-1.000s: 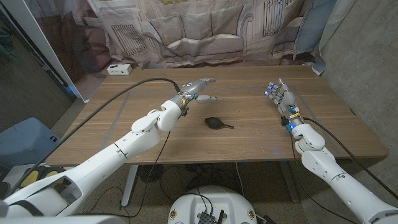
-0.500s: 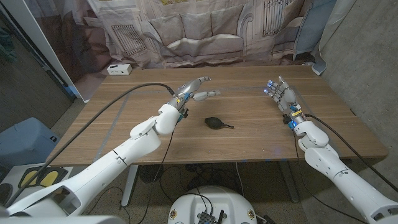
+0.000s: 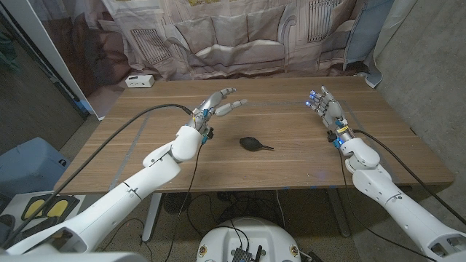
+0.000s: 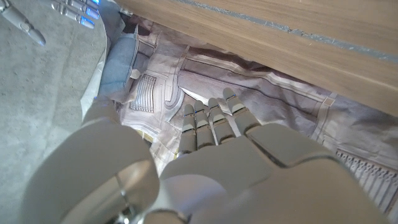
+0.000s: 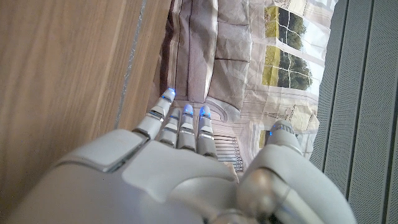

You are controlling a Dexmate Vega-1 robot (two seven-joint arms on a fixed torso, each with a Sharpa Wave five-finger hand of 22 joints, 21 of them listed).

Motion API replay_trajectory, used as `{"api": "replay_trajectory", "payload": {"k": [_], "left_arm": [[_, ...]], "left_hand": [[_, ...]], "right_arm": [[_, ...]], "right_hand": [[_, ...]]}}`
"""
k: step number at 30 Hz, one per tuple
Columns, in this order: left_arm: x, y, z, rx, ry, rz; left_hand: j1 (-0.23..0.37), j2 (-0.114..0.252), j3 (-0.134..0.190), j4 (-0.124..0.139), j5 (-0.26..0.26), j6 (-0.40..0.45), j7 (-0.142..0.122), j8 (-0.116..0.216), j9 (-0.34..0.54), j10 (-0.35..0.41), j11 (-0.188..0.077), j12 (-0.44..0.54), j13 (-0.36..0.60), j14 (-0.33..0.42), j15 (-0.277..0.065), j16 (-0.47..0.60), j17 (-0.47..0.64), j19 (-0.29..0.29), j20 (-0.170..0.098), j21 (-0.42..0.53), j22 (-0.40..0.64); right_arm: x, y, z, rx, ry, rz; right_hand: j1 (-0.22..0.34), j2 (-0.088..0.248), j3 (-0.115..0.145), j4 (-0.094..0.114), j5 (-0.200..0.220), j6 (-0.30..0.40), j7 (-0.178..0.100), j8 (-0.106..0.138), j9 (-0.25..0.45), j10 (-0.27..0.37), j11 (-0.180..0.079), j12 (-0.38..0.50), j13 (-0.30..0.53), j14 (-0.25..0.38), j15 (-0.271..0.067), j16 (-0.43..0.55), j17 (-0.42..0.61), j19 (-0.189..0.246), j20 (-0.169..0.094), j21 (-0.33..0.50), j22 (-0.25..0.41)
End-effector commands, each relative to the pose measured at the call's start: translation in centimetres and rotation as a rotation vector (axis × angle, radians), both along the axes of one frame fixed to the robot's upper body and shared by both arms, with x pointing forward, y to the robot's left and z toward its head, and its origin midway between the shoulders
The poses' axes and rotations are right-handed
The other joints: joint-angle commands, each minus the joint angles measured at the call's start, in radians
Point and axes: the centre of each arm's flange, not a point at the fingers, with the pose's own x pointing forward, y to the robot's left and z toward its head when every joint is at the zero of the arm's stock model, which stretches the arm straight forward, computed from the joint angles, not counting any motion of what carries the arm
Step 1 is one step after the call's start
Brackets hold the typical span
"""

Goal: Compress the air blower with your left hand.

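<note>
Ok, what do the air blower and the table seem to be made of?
Air blower: probably rubber or soft plastic, going by its matte black bulb with no glare and its thin nozzle. Table: wood or wood-look laminate, brown with lengthwise grain and a low satin sheen; the pictures cannot tell which.

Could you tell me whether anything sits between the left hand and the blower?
Nothing visible does. The left hand hovers open beyond the blower, toward the table's far side, and only bare table lies between them. The white box sits far off at the back corner.
</note>
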Motion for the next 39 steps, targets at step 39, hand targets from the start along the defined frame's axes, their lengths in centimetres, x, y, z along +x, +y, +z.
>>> {"api": "replay_trajectory", "payload": {"k": [39], "left_arm": [[5.1, 6.1, -5.1, -0.512, 0.237, -0.368]], "left_hand": [[-0.107, 0.015, -0.025, 0.049, -0.009, -0.091, -0.003, -0.031, -0.001, -0.069, 0.039, -0.031, -0.023, -0.063, 0.028, -0.018, 0.005, -0.059, 0.012, -0.010, 0.005]], "right_arm": [[2.1, 1.5, -0.1, -0.050, 0.043, 0.014]], "right_hand": [[-0.014, -0.009, -0.016, -0.001, 0.001, -0.052, -0.014, -0.015, 0.004, -0.033, -0.003, -0.009, 0.003, -0.030, -0.005, -0.010, 0.002, -0.025, -0.008, 0.001, 0.002]]}}
